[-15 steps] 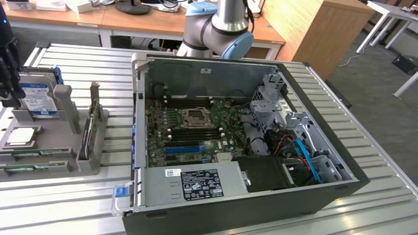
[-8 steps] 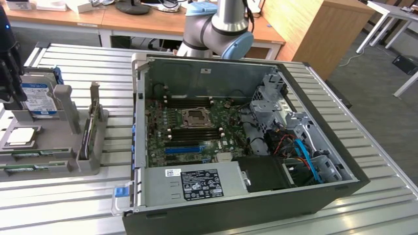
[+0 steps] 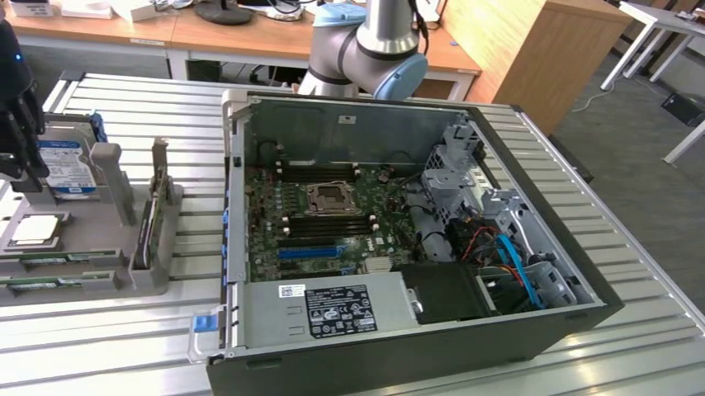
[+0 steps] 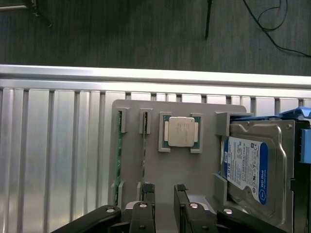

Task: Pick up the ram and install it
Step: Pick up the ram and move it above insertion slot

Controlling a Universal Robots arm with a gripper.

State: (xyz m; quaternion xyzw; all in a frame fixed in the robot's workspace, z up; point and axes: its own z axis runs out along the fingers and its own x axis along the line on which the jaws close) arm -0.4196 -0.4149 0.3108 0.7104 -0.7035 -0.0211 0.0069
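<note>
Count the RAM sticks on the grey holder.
2: outer stick on edge in the grey holder's end slot; inner stick in the next slot, beside the CPU. None seem hidden.

"WD Blue", seemingly, on hard drive

Seen edge-on: two thin green boards, the inner ram stick and the outer ram stick, each standing upright on its long edge. Seated side by side, parallel and slightly apart, ends caught in slots of a grey holder on the slatted counter. Held by nothing but those slots.
</note>
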